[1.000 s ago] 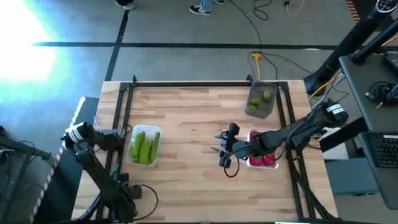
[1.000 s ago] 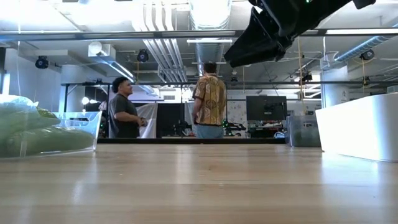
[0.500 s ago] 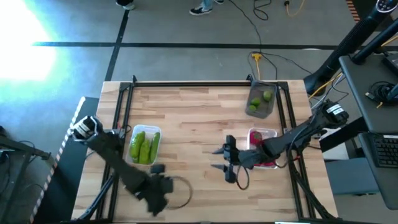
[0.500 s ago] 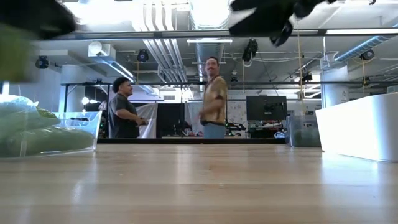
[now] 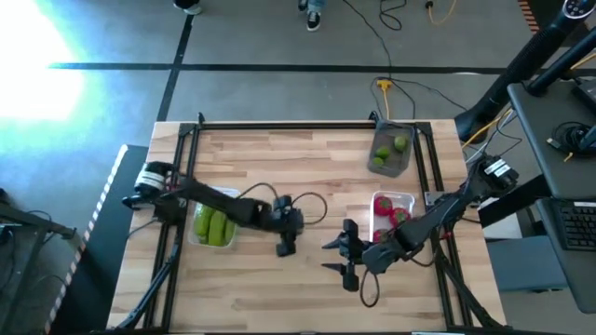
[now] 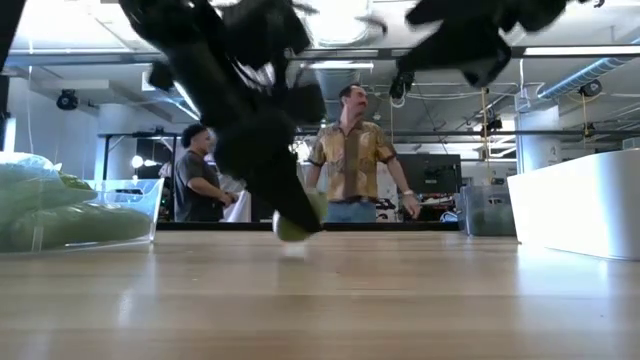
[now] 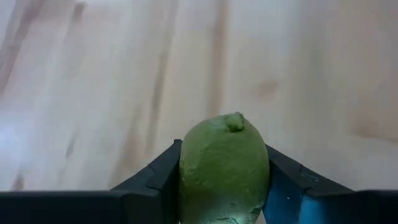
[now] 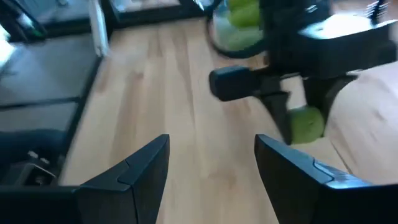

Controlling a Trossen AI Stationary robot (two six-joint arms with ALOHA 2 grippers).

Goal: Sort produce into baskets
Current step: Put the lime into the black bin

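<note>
Between left hand (image 7: 224,186) fingers, dull green, seemingly dimpled lime (image 7: 224,165)

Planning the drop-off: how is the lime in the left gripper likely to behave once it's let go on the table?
The lime looks round, so it will probably roll if released on the bare table. It keeps its shape between the left gripper's fingers, so it seems firm, not squashy. Its skin looks matte and pebbled, so it is likely not slippery.

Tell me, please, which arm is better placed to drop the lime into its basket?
The right: it is nearer the basket with the limes. The right gripper is open and empty.
</note>
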